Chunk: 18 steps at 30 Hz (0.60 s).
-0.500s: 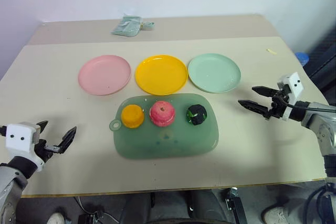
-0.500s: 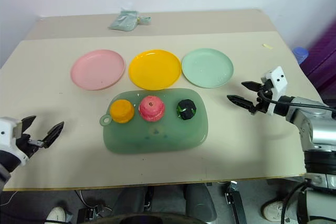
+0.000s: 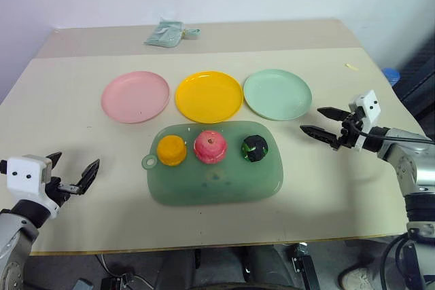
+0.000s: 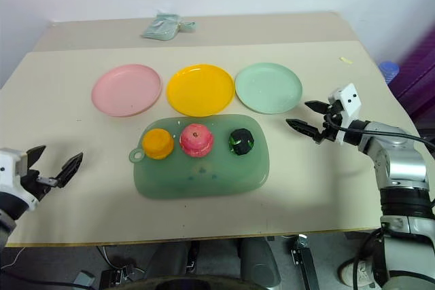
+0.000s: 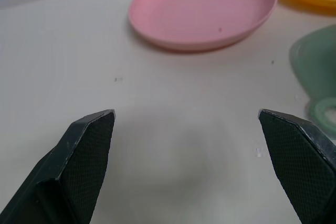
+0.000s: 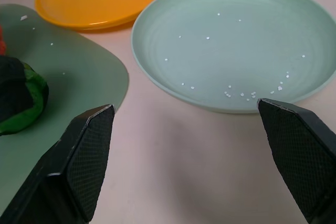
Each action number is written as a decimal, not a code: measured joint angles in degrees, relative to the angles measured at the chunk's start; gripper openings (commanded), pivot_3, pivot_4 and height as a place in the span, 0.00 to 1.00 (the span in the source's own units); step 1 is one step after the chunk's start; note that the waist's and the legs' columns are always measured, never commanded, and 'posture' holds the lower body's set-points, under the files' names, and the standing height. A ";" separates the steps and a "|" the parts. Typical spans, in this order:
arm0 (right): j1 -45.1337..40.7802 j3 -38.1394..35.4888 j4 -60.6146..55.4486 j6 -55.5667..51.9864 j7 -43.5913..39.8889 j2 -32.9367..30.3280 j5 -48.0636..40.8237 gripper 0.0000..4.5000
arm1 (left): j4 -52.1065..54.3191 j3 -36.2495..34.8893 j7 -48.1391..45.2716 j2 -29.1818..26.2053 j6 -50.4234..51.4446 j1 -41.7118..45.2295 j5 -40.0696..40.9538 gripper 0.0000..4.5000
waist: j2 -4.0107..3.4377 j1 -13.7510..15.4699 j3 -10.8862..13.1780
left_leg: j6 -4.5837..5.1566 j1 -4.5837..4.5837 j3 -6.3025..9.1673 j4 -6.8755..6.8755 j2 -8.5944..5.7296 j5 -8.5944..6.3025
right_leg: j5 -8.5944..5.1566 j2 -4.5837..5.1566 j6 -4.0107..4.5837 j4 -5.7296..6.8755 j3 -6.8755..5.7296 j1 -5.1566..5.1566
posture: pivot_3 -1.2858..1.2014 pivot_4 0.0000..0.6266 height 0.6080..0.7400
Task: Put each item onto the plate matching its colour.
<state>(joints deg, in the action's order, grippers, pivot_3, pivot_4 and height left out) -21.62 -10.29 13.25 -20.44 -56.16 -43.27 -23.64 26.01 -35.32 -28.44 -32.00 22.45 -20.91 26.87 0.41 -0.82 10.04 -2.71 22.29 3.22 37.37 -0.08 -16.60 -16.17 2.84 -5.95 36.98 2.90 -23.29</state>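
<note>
Three toy foods sit in a row on a translucent green board (image 3: 224, 185): an orange-yellow one (image 3: 171, 149), a pink-red one (image 3: 210, 147) and a dark green-black one (image 3: 255, 147). Behind the board lie a pink plate (image 3: 135, 96), a yellow-orange plate (image 3: 209, 96) and a mint green plate (image 3: 277, 94), all bare. My right gripper (image 3: 318, 121) is open and empty, right of the board, pointing toward the green-black food (image 6: 18, 95) and the mint plate (image 6: 236, 40). At the table's near left my left gripper (image 3: 71, 171) stands open and empty, facing the pink plate (image 5: 205, 9).
A crumpled pale green packet (image 3: 166, 33) lies at the table's far edge. A small yellowish scrap (image 3: 351, 66) rests at the far right. The board has a ring handle (image 3: 149, 161) on its left end.
My right gripper has moved a little left and farther from me, toward the mint plate. The left gripper has barely shifted.
</note>
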 measured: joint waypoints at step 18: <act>10.17 -5.78 -23.80 -10.39 3.36 -0.78 -9.16 0.99 | -7.94 10.50 -11.76 -6.86 7.12 21.68 7.92 1.00 | 0.00 -0.02 0.01 | 0.00 0.02 0.07 0.08 -0.05 0.00 | 0.01 -0.06 -0.02 0.11 -0.03 0.01 | 0.52 0.24 1.00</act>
<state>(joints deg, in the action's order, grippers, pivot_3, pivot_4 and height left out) -11.45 -16.06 -10.55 -30.84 -52.80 -44.05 -32.80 18.06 -24.81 -40.20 -38.86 29.58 0.77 34.80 0.40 -0.83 10.04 -2.72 22.31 3.29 37.45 -0.12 -16.59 -16.16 2.78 -5.97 37.09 2.87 -23.28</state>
